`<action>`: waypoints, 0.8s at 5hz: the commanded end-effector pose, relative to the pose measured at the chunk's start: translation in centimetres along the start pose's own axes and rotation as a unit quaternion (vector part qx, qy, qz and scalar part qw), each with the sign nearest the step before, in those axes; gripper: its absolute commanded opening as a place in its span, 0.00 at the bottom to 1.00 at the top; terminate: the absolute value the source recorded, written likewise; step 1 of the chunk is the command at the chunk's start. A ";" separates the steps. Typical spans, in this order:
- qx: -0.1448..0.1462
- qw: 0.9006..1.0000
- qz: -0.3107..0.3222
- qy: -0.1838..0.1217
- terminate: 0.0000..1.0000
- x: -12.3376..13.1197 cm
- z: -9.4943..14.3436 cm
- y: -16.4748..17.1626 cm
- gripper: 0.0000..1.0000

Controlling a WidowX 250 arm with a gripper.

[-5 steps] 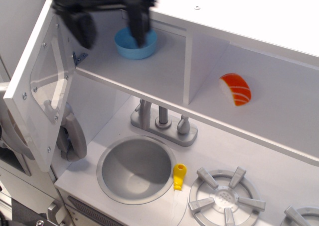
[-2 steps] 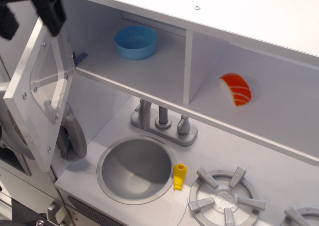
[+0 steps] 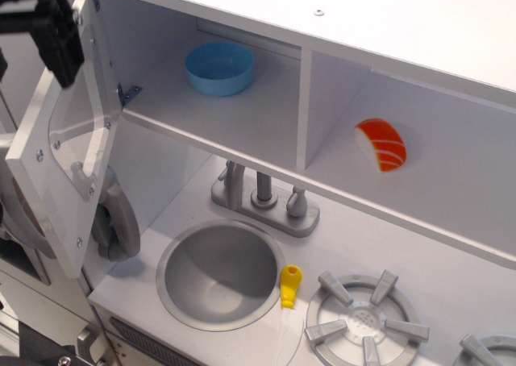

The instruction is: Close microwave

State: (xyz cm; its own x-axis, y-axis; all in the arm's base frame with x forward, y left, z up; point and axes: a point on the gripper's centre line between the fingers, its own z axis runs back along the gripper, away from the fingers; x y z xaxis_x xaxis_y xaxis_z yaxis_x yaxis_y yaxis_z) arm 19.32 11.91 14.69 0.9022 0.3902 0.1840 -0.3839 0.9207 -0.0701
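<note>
The microwave (image 3: 242, 116) is the left compartment of the toy kitchen's upper shelf. Its hinged door (image 3: 48, 189) with the clear rounded window (image 3: 76, 128) stands wide open, swung out to the left. Part of the grey bar handle (image 3: 18, 221) shows behind the door. A blue bowl (image 3: 219, 66) sits inside the compartment. My black gripper (image 3: 31, 56) is at the top left, at the door's upper outer edge. One finger (image 3: 60, 43) shows against the door's top. The other is cut off by the left frame edge. The jaws look open and hold nothing.
An orange sushi piece (image 3: 381, 144) lies in the doorless cubby to the right. Below are a grey handset (image 3: 117, 221), a faucet (image 3: 262, 197), a round sink (image 3: 219, 273), a yellow item (image 3: 290, 285) and stove burners (image 3: 363, 322).
My gripper left the bowl inside the compartment and moved out left to the door's top outer edge, then dropped slightly. The door and bowl have not moved.
</note>
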 end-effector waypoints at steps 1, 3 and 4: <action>0.003 1.000 0.006 0.009 0.00 -0.2 -1.5 -1.2 1.00; -0.028 0.999 0.033 0.008 0.00 0.6 -2.5 -6.5 1.00; -0.060 0.997 0.043 0.019 0.00 0.5 -2.0 -10.5 1.00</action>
State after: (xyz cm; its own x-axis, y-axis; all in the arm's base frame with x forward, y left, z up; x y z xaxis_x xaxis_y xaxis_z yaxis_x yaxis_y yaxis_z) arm 23.97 2.01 12.59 0.8753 0.4736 0.0981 -0.4491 0.8711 -0.1987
